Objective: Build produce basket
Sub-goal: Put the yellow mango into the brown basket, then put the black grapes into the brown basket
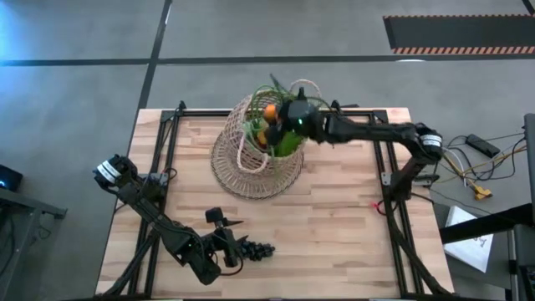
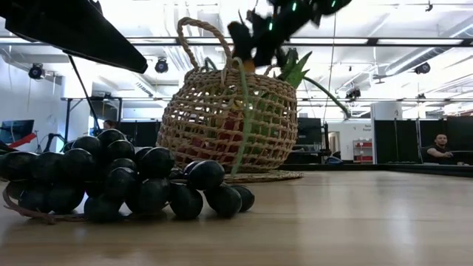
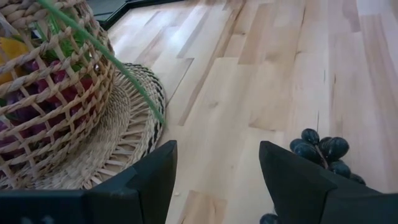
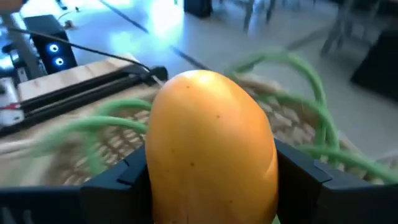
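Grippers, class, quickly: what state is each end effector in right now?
Left end effector: open, empty, beside the black grapes.
Right end effector: shut on the yellow-orange fruit, over the basket.

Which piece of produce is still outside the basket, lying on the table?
The bunch of black grapes, lying on the bare wood by the open left gripper; other produce sits in the round tan wicker basket.

My right hand [image 1: 288, 117] is hovering over the basket [image 1: 255, 155]; the grapes [image 1: 255, 249] are lying nearer me, beside my left hand [image 1: 227, 244].
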Motion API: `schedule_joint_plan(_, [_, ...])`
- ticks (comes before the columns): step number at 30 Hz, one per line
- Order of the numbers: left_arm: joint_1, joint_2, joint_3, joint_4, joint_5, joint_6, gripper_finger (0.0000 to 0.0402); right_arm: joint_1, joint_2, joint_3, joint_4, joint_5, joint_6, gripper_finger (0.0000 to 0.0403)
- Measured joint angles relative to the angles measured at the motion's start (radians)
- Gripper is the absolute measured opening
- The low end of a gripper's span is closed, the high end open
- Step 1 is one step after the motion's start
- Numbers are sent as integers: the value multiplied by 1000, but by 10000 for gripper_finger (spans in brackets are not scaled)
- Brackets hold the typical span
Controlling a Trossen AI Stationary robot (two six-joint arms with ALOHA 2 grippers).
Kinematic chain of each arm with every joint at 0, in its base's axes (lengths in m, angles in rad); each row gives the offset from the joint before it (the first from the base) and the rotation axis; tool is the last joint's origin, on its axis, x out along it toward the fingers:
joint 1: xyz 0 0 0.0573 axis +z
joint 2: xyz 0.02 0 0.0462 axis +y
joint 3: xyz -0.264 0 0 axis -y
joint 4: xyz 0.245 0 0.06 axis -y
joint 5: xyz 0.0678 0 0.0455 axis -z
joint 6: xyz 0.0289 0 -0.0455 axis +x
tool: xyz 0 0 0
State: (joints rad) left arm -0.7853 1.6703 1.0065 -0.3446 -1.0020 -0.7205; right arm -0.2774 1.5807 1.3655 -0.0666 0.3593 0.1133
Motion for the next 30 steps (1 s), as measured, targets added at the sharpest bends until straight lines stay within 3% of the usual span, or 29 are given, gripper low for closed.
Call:
schedule_joint_plan(5, [0, 0, 0, 1, 0, 0, 212, -99, 79, 0, 5, -99, 102, 235])
schedule_joint_plan(14, [0, 0, 0, 0, 0, 0, 212, -115, 132, 5, 4, -111, 112, 313])
schedule_joint_plan(24, [0, 0, 0, 0, 0, 0, 212, -107, 21, 5, 2, -97, 139, 328])
schedule_joint_plan(30, [0, 0, 0, 0, 2, -1, 212, -12, -56, 3, -6, -96, 73, 329])
